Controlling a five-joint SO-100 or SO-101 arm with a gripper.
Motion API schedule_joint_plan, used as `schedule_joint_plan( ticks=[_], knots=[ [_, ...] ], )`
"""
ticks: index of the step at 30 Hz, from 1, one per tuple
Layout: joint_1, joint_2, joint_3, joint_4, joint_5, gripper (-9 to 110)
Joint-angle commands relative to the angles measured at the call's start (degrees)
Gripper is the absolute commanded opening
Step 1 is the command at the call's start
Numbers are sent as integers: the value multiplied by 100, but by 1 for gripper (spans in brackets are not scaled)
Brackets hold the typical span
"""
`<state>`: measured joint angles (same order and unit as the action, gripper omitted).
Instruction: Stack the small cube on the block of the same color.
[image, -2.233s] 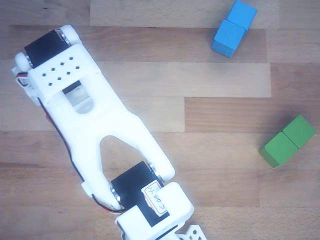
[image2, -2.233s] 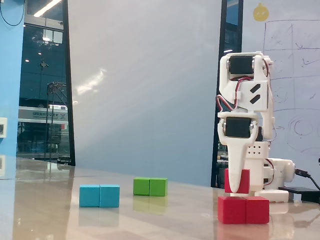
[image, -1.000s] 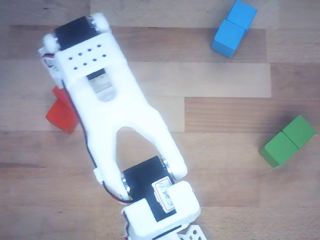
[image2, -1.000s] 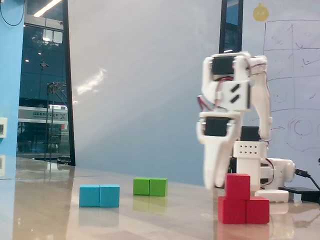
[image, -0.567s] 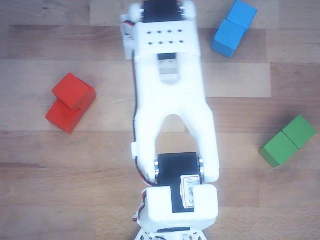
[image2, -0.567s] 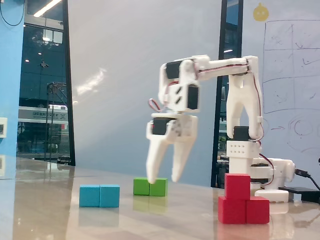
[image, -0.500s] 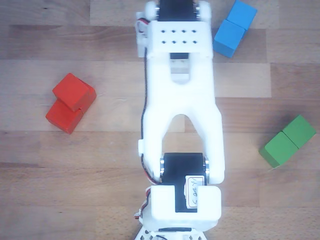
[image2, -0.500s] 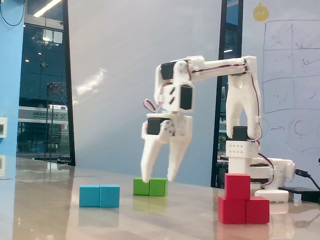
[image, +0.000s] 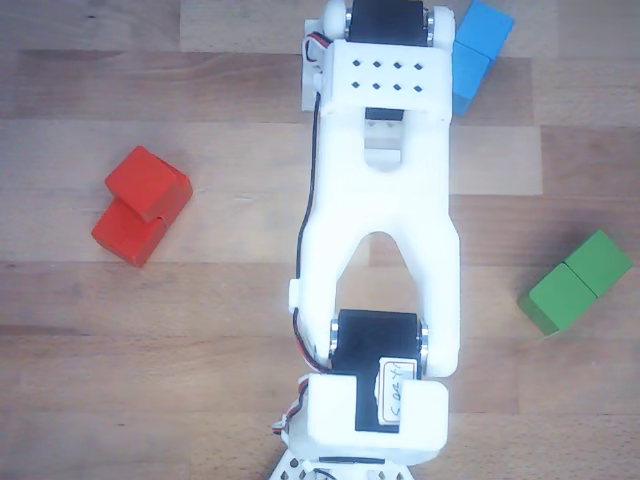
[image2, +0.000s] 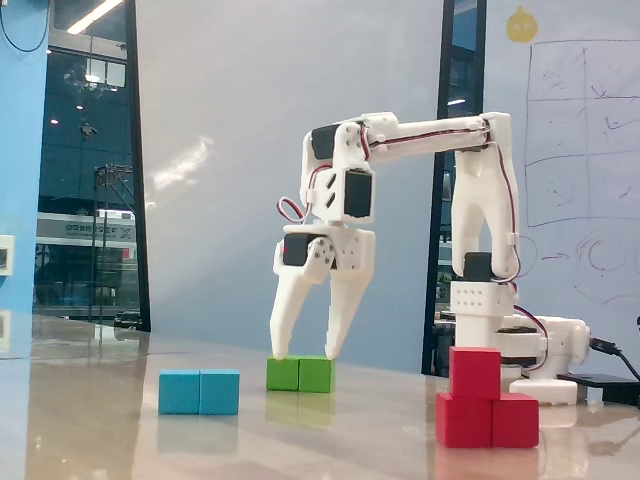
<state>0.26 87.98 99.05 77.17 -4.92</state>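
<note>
Small matte red-orange cube (image2: 475, 372) sits on one half of the seamed red two-cube block (image2: 487, 420), faces roughly square with it. White two-finger gripper (image2: 304, 352), jaws apart and empty, hangs well away, in line with the green block (image2: 300, 374). Advisable: retract high, clear of the stack.

- I see the small cube (image2: 475, 372) sitting on the left half of the block (image2: 488, 420).
- My gripper (image2: 304, 353) hangs spread and empty, in line with the green block (image2: 300, 374).
- A blue block (image2: 199, 391) lies left.
</note>
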Motion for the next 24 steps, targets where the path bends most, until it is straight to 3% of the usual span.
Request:
schedule_joint_plan(
  ticks=[1,20,24],
  knots=[
    [44,668,-97,-26,26,24],
    [105,2452,1863,-79,44,24],
    [97,2874,2320,-105,44,18]
  ],
)
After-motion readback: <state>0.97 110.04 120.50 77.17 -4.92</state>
